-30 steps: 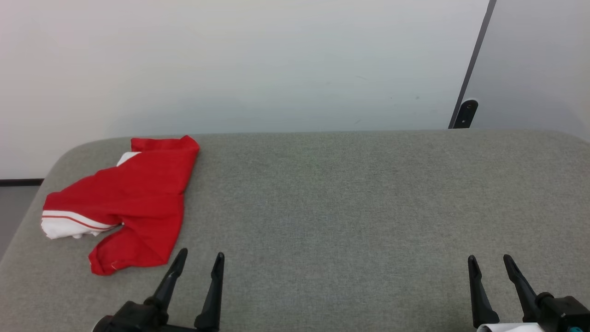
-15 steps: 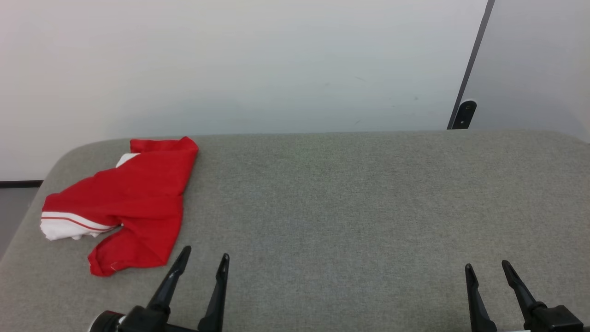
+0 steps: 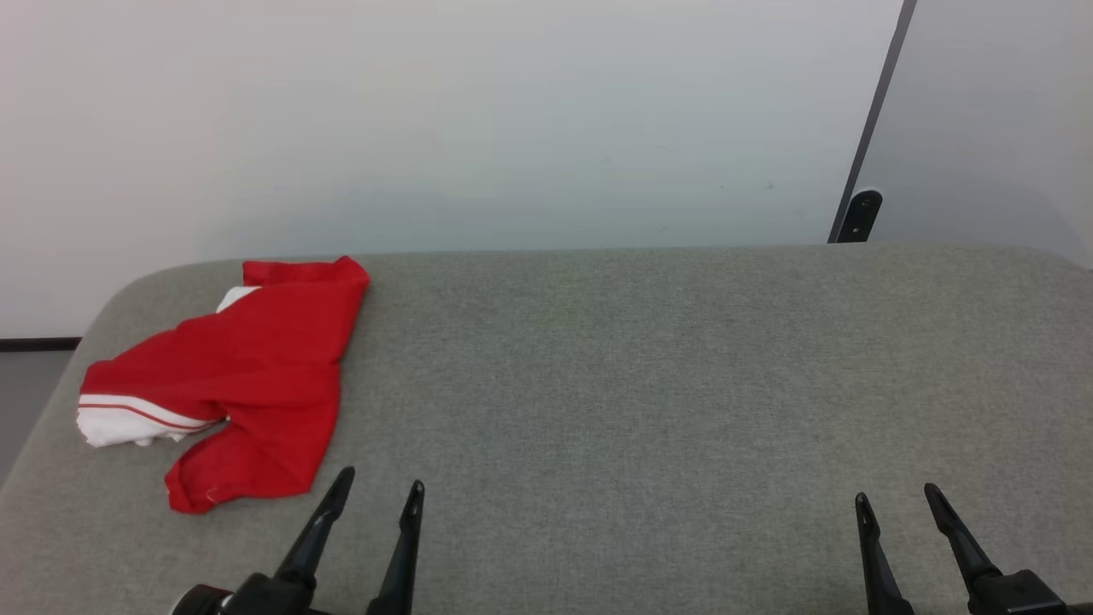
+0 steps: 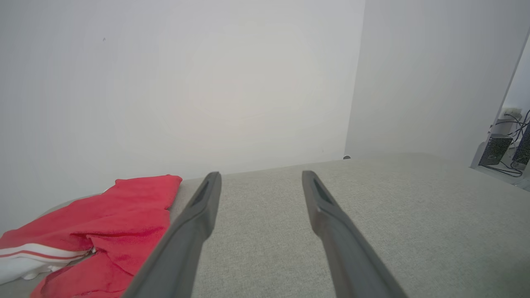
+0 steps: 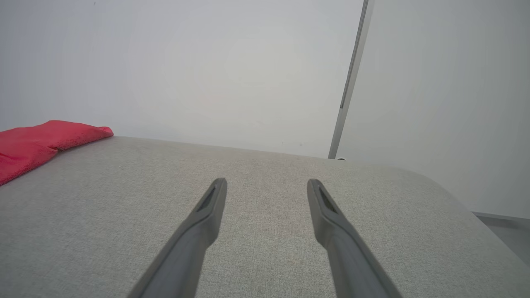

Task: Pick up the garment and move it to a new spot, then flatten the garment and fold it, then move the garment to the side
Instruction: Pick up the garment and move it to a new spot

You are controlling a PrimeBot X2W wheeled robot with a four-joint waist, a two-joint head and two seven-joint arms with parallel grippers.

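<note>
Your garment (image 3: 230, 376) lies crumpled at the far left of the grey padded table (image 3: 649, 367). Its red body is bunched over one white striped sleeve, and its lettered face is probably turned under, though the folds hide too much to be sure. Nothing touches it. Your left gripper (image 3: 381, 478) sits at the near edge, just right of the garment's near hem, jaws spread wide and empty, which suits a first reach for the pick-up. Your right gripper (image 3: 896, 493) waits well apart at the near right, jaws equally wide and holding nothing, so the bare middle stays free as a new spot. Against a second ago, both grippers sit a little lower in the head view, the right one more so. The whole scene has slid down slightly too, so the camera has tilted, while the garment keeps its shape and place
</note>
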